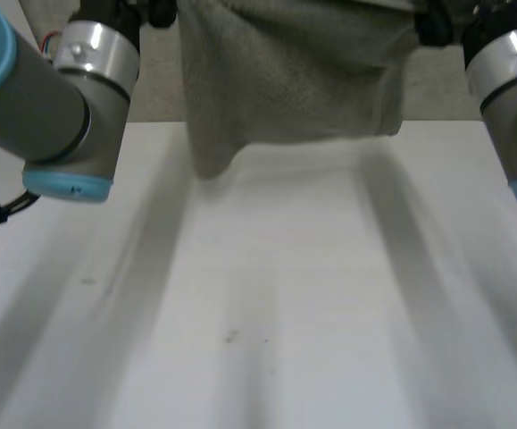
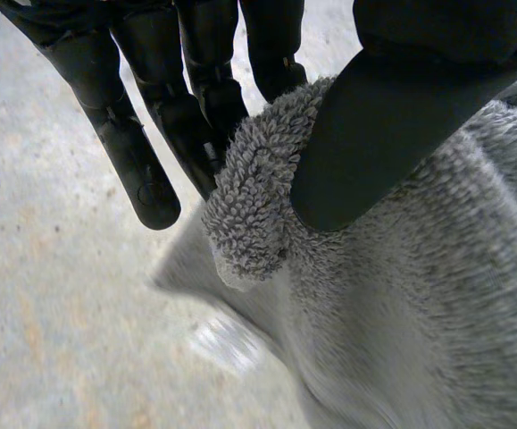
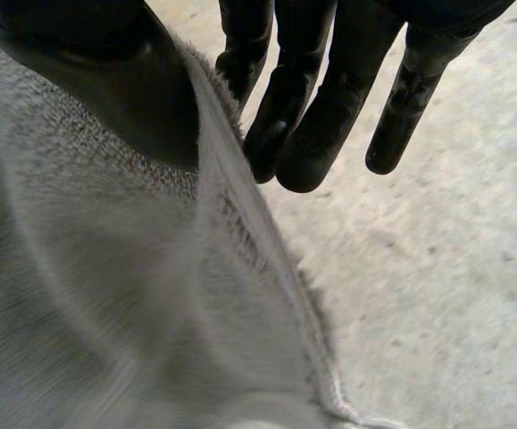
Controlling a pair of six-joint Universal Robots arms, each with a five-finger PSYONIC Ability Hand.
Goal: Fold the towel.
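Towel, grey terry cloth, hanging in the air by the far edge of the white table, spread between both hands. Left hand clamped on one upper corner: thumb pressed onto the looped pile against the fingers behind, a rolled nub of hem poking out below the thumb. Right hand pinching the opposite upper edge the same way, thumb on the near face, fingers on the far side of the hemmed border.

Probably a lift or carry ahead of laying down for a fold. To do this well: hold both pinches firm, level the two hands, draw them gently apart to take out the sag, then set the dangling edge onto the table first and drape the rest flat.

Lower edge uneven: bottom corner nearer the left arm drooping lowest, the side nearer the right arm gathered higher. Contact with the tabletop impossible to tell. Cloth thick, fuzzy and limp, with soft vertical folds.
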